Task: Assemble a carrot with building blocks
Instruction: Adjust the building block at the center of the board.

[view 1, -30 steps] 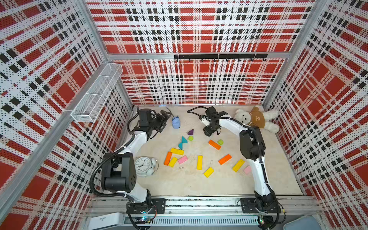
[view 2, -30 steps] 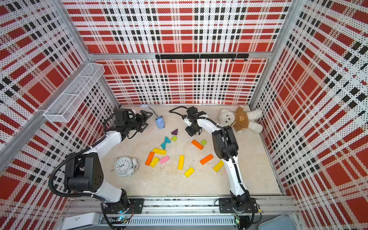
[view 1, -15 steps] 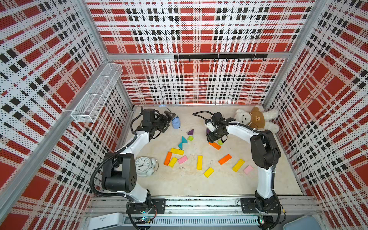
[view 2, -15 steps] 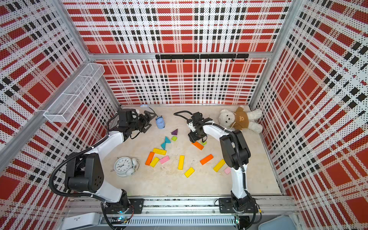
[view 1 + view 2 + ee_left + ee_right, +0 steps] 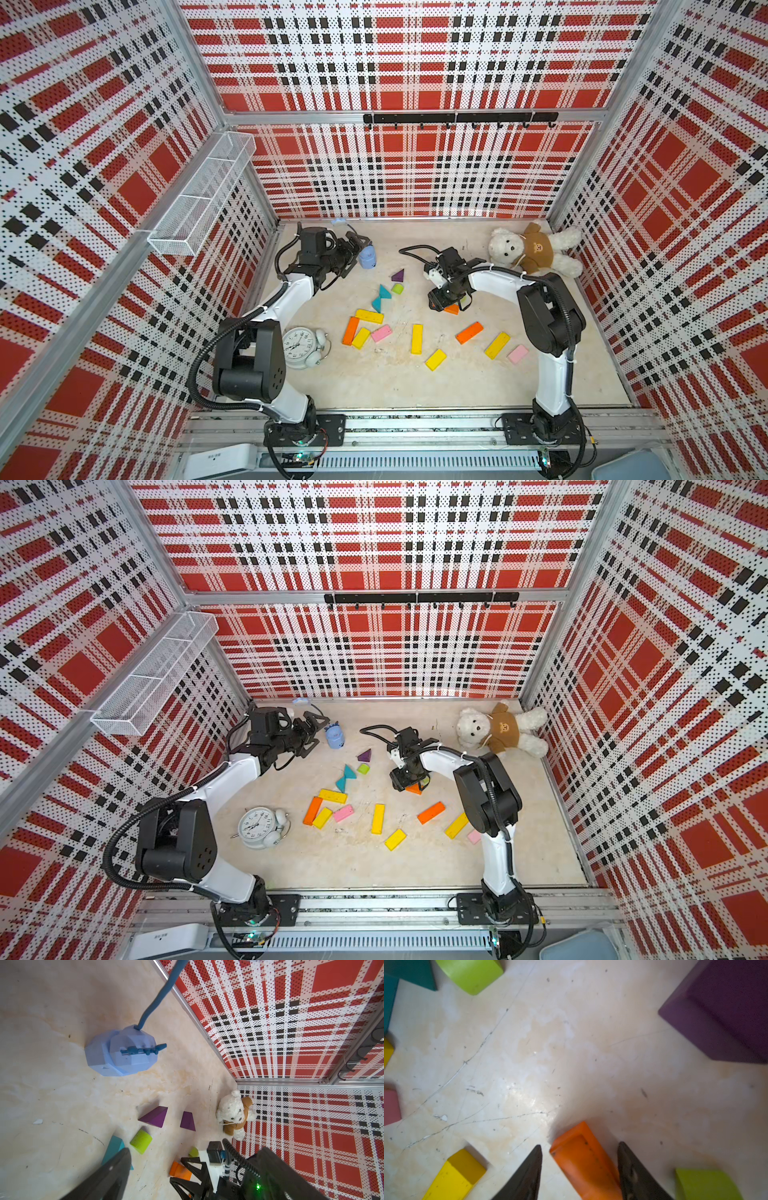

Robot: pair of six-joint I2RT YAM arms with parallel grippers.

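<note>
The right gripper points down over the middle of the table, its black fingers astride one end of an orange bar. One finger touches the bar's side and the other stands just off it, so the jaws are apart and not clamped, and the bar lies on the table

With twelve at the back wall in both top views:
- A purple triangle and a lime stub lie at ten o'clock
- Two teal triangles and a knot of yellow, orange and pink bars lie at nine
- A second orange bar lies at five

The left gripper hangs spread wide and empty at ten, just beside a blue toy. The alarm clock sits at eight, and the plush bear lies at two
</note>
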